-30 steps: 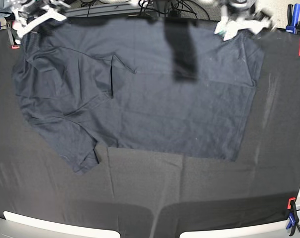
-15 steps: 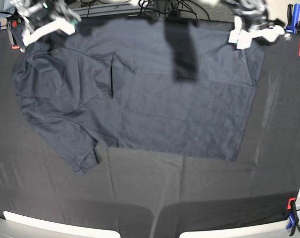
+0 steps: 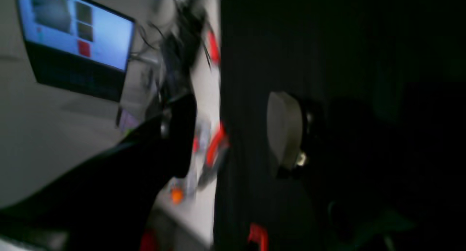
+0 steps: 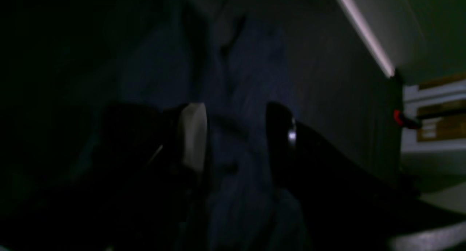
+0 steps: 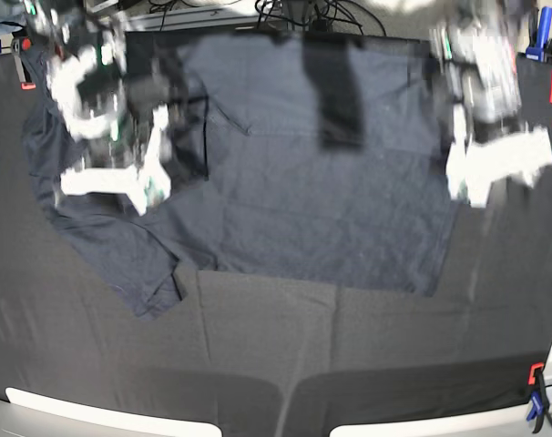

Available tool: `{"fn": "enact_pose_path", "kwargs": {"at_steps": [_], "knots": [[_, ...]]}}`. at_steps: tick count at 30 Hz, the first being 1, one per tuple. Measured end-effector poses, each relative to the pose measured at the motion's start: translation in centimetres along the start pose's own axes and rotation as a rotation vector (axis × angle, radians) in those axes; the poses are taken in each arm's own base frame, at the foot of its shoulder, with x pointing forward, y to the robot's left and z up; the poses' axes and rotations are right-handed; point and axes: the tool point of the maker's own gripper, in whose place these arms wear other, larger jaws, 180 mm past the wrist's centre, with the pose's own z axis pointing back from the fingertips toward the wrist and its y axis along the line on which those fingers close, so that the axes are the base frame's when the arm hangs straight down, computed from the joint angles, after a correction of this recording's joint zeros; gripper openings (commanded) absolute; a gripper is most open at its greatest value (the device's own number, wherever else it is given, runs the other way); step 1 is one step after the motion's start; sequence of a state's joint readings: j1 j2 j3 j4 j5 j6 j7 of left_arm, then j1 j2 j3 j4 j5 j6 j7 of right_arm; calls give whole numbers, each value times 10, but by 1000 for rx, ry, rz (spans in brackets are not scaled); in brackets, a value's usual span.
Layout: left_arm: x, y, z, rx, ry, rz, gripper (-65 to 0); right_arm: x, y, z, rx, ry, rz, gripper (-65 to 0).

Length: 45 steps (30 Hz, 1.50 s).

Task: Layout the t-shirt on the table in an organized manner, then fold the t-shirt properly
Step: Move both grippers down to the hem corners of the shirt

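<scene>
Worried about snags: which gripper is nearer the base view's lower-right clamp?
The left gripper, up the view from the clamp; the right gripper is much farther, over the shirt.

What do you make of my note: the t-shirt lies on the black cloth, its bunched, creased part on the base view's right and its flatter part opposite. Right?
The side is wrong. The base view shows the bunched, creased part of the t-shirt on its left; the flatter part is opposite, and the shirt lies on the black cloth.
</scene>
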State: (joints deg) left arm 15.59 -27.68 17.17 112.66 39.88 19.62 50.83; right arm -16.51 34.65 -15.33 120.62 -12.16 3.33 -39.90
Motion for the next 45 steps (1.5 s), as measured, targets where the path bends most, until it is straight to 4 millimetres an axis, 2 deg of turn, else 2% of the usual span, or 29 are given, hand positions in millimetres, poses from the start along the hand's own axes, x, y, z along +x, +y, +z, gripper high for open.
{"fn": "enact_pose_path", "kwargs": {"at_steps": [7,9,12,14,16,20,23,25,27,29,33,40,45], "knots": [[110,19,-50,-160,-208,417,-354,22,-35,-24,-90,-40,-27,-385],[139,11,-63,-266,-280,427,-354,27,-37,-26,-99,-44,-39,-385],[161,-14,-84,-424,-338,417,-354,28,-37,-27,-99,-38,-55,-385],[154,-30,-106,-480,-287,441,-354,29,-36,-27,-97,-37,-59,-385],[138,-42,-133,-504,-222,460,-354,26,-35,-27,-95,-21,-65,-385],[81,-69,-186,-526,38,552,-354,23,-33,-27,-93,1,-71,-385],[41,-90,-203,-569,227,673,-354,19,-33,-28,-93,20,-72,-385],[39,-109,-200,-689,252,763,-354,18,-33,-28,-92,25,-72,-385],[41,-118,-196,-782,261,874,-354,19,-32,-28,-93,26,-76,-385],[45,-119,-193,-844,230,969,-354,20,-29,-28,-90,30,-91,-385],[31,-115,-196,-824,224,1056,-354,25,-19,-29,-73,26,-131,-385],[16,-119,-192,-815,242,1037,-354,31,-13,-30,-63,15,-161,-385],[36,-128,-173,-978,202,1062,-354,31,-13,-30,-64,14,-161,-385]]}}
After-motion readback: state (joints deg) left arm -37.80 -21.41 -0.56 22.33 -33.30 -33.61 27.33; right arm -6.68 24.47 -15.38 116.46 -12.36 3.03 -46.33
